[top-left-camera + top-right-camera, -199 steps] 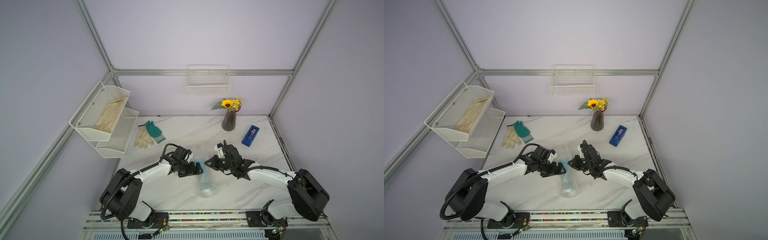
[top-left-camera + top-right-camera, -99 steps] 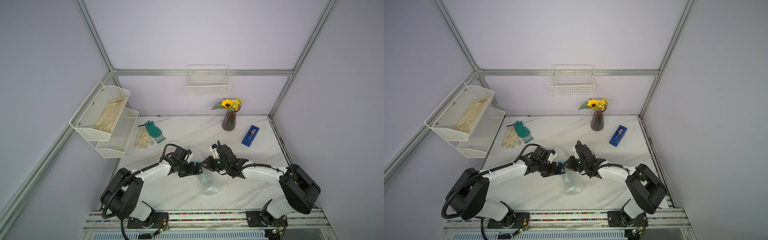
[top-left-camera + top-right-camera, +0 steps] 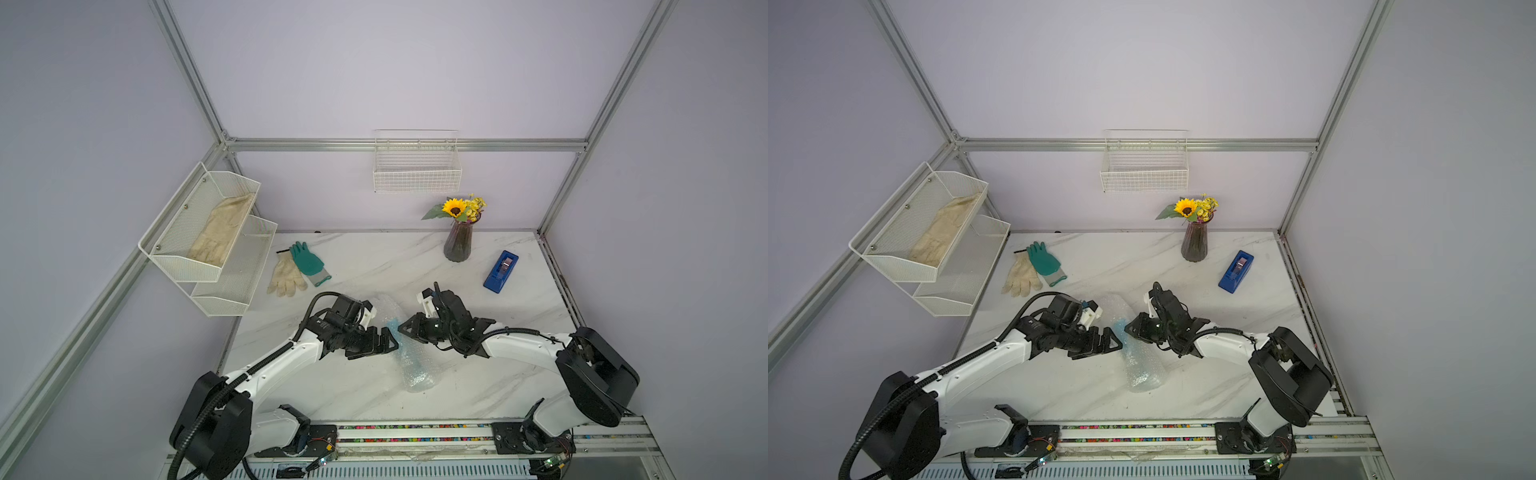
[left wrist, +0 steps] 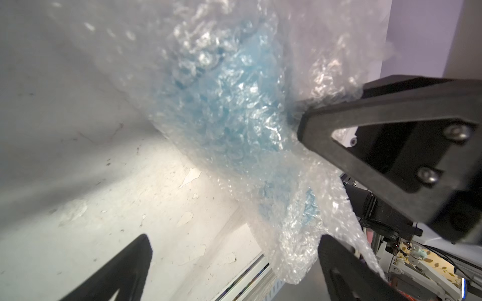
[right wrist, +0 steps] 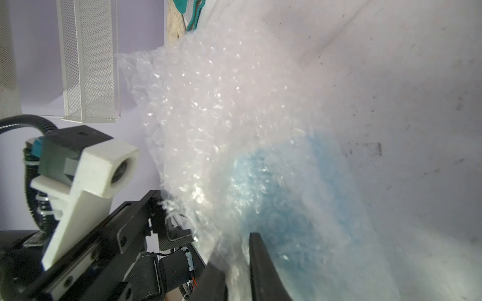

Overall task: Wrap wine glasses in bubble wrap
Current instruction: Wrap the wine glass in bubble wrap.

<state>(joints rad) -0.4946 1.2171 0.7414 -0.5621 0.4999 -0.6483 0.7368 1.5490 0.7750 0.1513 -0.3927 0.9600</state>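
The wine glass [image 3: 393, 325] is a light-blue goblet lying on the marble table, rolled inside the bubble wrap [image 3: 417, 370]. Its blue shows through the film in both top views [image 3: 1121, 326] and in the wrist views [image 4: 229, 104] [image 5: 287, 208]. My left gripper [image 3: 384, 344] [image 3: 1113, 347] stands wide open just left of the bundle. In the left wrist view the left gripper [image 4: 234, 250] has only the bundle's loose end [image 4: 294, 247] reaching between its fingers. My right gripper [image 3: 402, 328] [image 3: 1128, 328] meets the bundle from the right. Its jaws [image 5: 237, 271] are slightly open around a fold of bubble wrap.
At the back right stand a dark vase with a sunflower [image 3: 458, 245] and a blue tape dispenser [image 3: 500, 272]. A pair of gloves [image 3: 299, 268] lies at the back left beside a white mesh rack [image 3: 208, 237]. A wire basket [image 3: 417, 168] hangs on the back wall.
My right gripper has moved left up against the bundle and now has a fold of wrap between its jaws. The bundle shifted slightly. The left gripper stayed open and moved a little up and to the left.
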